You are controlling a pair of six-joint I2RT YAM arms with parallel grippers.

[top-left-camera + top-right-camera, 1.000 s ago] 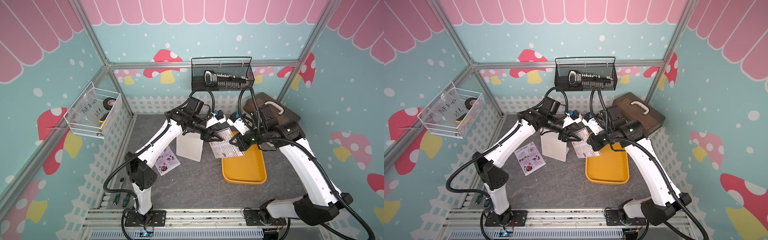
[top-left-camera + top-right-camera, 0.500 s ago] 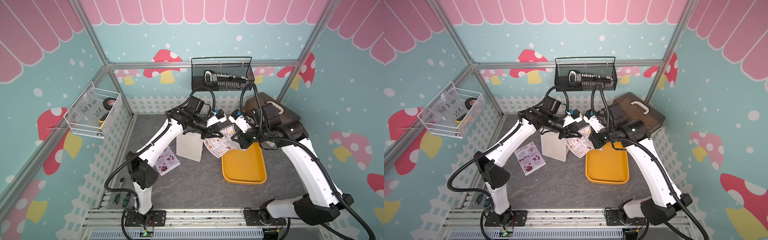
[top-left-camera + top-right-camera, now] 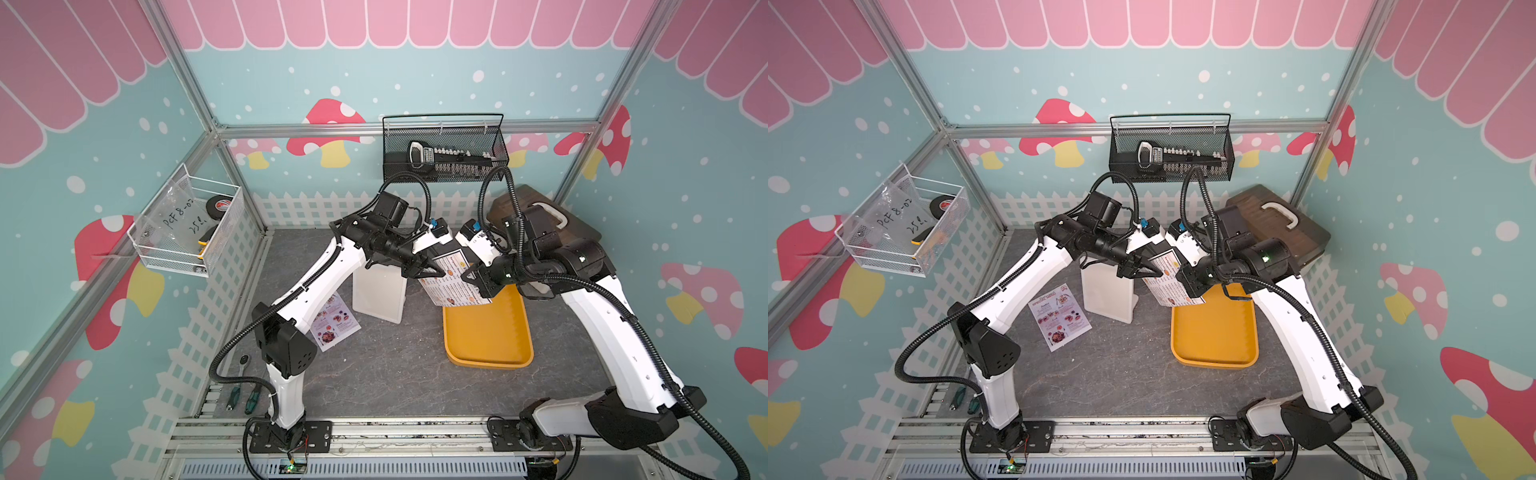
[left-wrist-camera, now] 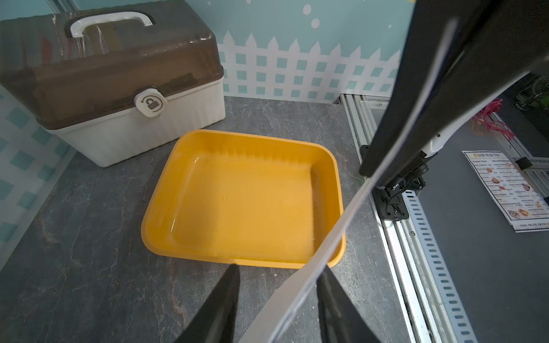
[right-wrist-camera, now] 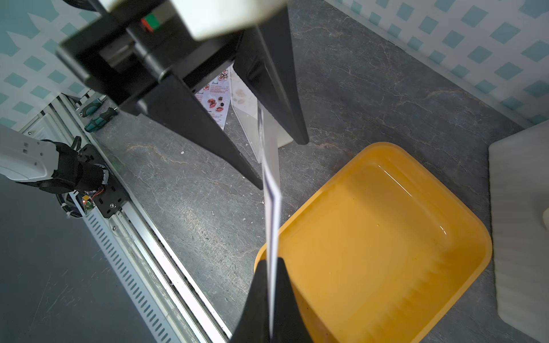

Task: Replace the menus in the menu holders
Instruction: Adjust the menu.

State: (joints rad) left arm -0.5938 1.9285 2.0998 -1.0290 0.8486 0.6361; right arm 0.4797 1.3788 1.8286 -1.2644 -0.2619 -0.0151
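Right claw [image 5: 271, 300] is clamping one edge of the DIM SUM INN menu [image 3: 455, 282], holding the sheet in the air, tilted, above the back-left rim of the yellow tray [image 3: 486, 336]. Left claw [image 4: 277, 300] is straddling the opposite edge of that sheet with its jaws parted; the paper is passing between them nearer one finger [image 4: 332, 300], and whether it is touching that finger cannot be told. Both top views are showing the two claws meeting over the middle of the bench [image 3: 395, 374]. Just left of them, the white menu holder [image 3: 378, 293] is standing on the bench toward its back edge. Further left, the second menu [image 3: 1059, 316], with food photos, is lying flat on the bench near the left arm. Behind the tray, a brown-lidded storage box [image 4: 113, 77] is sitting at the back right corner.
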